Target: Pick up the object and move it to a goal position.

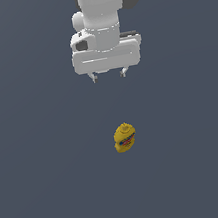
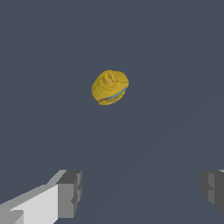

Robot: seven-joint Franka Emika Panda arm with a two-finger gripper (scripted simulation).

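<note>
The object is a small yellow squeeze bottle (image 1: 125,137) with a nozzle cap and a red, blue and white label, standing on the dark grey floor. In the wrist view the yellow bottle (image 2: 110,87) is seen from above, cap towards the camera. My gripper (image 1: 108,75) hangs high above the floor, farther back than the bottle and well apart from it. Its fingers (image 2: 70,193) are spread wide with nothing between them. In the wrist view the gripper (image 2: 142,189) frames only bare floor.
A uniform dark grey floor (image 1: 53,182) fills both views. The white arm (image 1: 100,26) comes down from the top of the exterior view.
</note>
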